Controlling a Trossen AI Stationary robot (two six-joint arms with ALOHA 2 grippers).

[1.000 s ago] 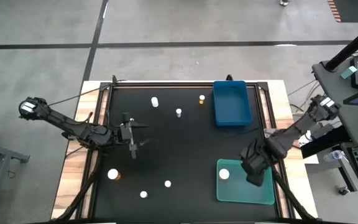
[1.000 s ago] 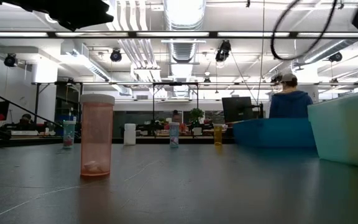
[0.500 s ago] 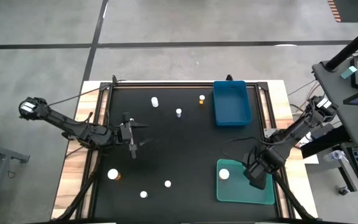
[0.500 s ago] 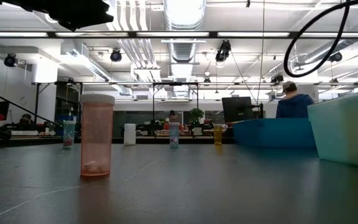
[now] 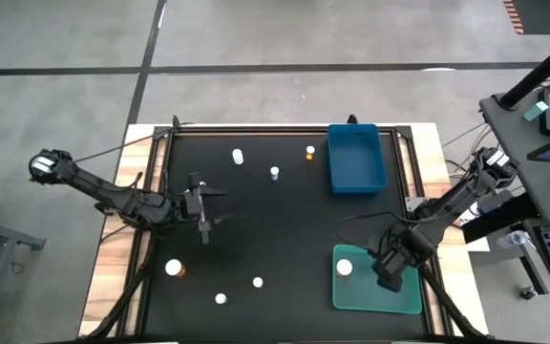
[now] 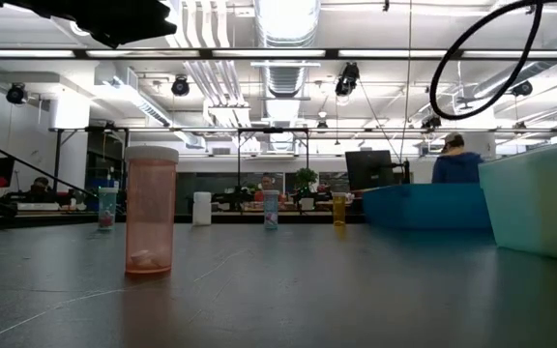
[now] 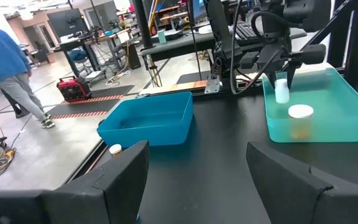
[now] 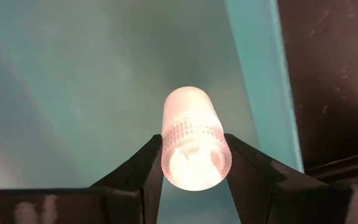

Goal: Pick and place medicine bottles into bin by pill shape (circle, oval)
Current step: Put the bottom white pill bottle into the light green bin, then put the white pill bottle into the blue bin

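Note:
My right gripper (image 5: 388, 275) hangs over the teal tray (image 5: 404, 298) at the table's near right, shut on a small pale bottle with a white cap (image 8: 193, 127). The bottle also shows in the left wrist view (image 7: 281, 91). Another white-capped bottle (image 5: 344, 268) stands on the tray's floor. My left gripper (image 5: 212, 212) is open and empty at the table's left, above the black mat. Loose bottles stand on the mat at the far side (image 5: 238, 155) (image 5: 274, 173) (image 5: 310, 151) and the near left (image 5: 173, 268) (image 5: 221, 299) (image 5: 258, 282). My right gripper pinches the bottle at its ribbed white cap (image 8: 174, 134) between the two fingers, one on each side. The fingers come from above, pointing down. The bottle hangs upright below them, cap up, clear of the tray's floor (image 7: 281, 91).
A blue tray (image 5: 356, 159) stands at the far right of the mat. In the low view an amber bottle (image 6: 151, 211) stands close by. A person (image 6: 456, 159) is in the room beyond the table.
My right gripper has gone a little toward the table's near edge over the teal tray, still carrying the bottle. The person in the room behind has walked toward the right.

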